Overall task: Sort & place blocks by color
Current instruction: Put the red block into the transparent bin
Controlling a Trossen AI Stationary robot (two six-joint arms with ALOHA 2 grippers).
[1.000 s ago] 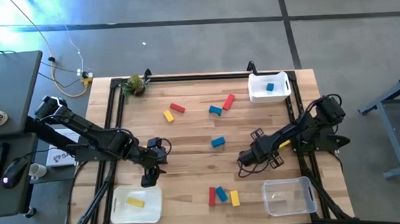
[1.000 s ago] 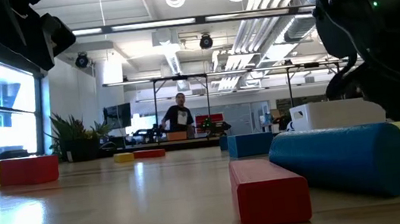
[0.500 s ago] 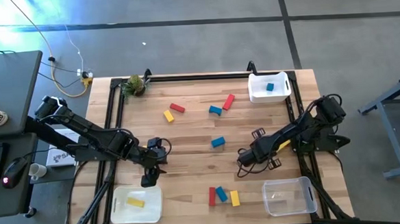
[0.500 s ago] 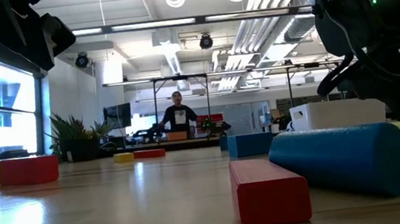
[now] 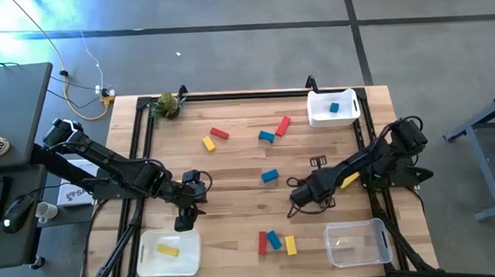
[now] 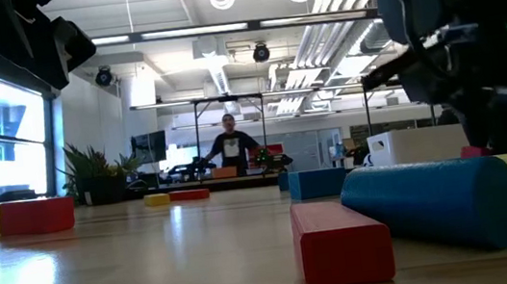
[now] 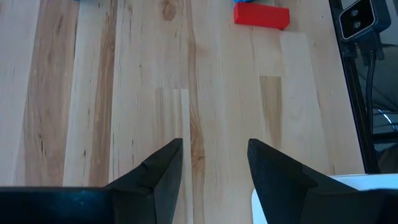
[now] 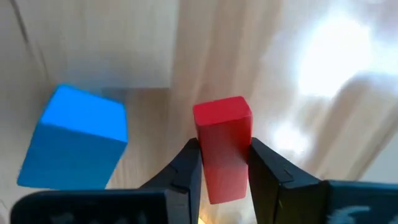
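Right gripper [image 8: 221,171] low over the middle-right of the counter [image 5: 233,182], fingers [image 8: 185,168] closed on a red block [image 8: 222,146], which stands on end between them; a blue block [image 8: 74,137] lies just beside it on the wood. From above, that gripper [image 5: 295,200] sits right of the counter's centre and the red block cannot be made out under it. Left gripper [image 5: 186,218] hangs above the near-left part of the counter, fingers [image 7: 158,174] parted and holding nothing, bare wood between them; a red block [image 7: 262,15] lies well ahead of it. Loose blocks: yellow [image 5: 208,143] and red [image 5: 219,133] toward the far left, a blue one [image 5: 267,137] touching a red bar [image 5: 282,125] at far centre, one blue [image 5: 270,175] mid-counter, and a near row of red [image 5: 262,243], blue [image 5: 274,240], yellow [image 5: 290,245]. White bin [image 5: 350,109] at the far right corner holds a blue block [image 5: 334,108]. White bin [image 5: 143,258] at near left holds a yellow block [image 5: 168,250]. Clear bin [image 5: 355,243] at near right. Green leafy clump [image 5: 168,105] at the far left corner. A person [image 6: 231,143] stands in the room well behind the counter.
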